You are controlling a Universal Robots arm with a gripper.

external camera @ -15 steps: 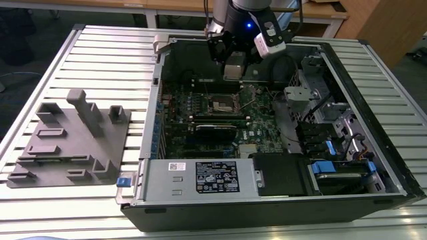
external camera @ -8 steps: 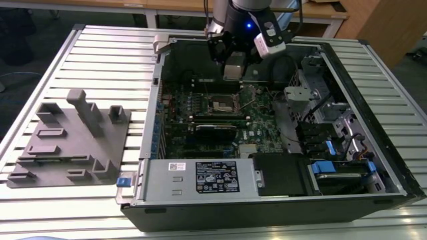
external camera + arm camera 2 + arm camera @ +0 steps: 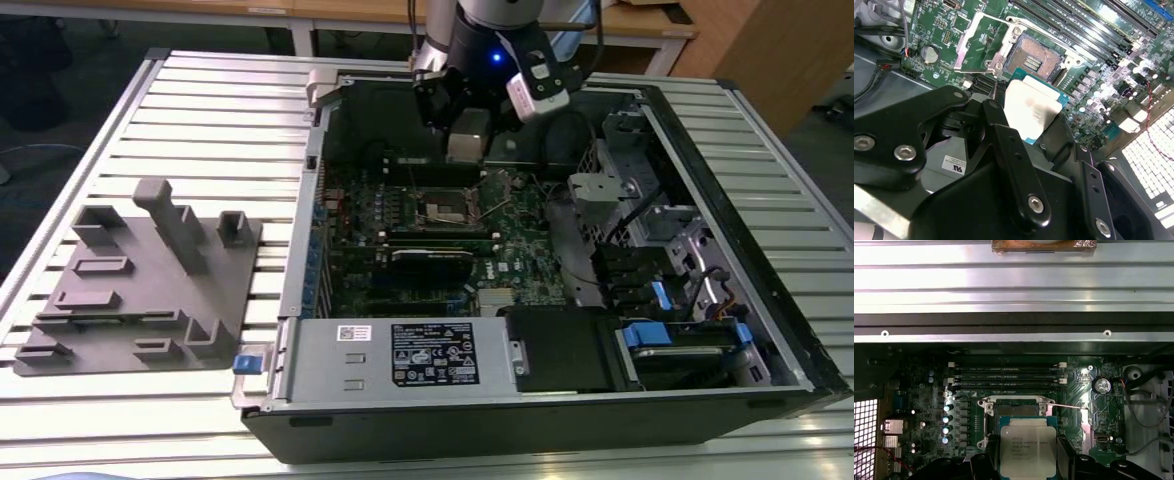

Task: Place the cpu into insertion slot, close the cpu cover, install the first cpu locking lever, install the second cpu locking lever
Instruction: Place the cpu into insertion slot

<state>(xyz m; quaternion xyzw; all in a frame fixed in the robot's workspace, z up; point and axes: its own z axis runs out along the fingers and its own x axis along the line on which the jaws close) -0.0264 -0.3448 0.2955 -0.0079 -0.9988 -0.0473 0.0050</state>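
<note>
First wrist view: cpu (image 3: pixel 1028 447) hides much of slot (image 3: pixel 1019 410); gripper (image 3: pixel 1028 459) cut off by picture's edge.

You are holding the gripper (image 3: pixel 466 145) over the open computer case (image 3: pixel 400 430). The insertion slot (image 3: pixel 447 207) is lying on the green board (image 3: pixel 527 262) below the fingers, apart from them. The grey fixture block (image 3: pixel 134 290) is sitting on the slatted table (image 3: pixel 214 100), well off the fingers toward the exterior view's left.
</note>
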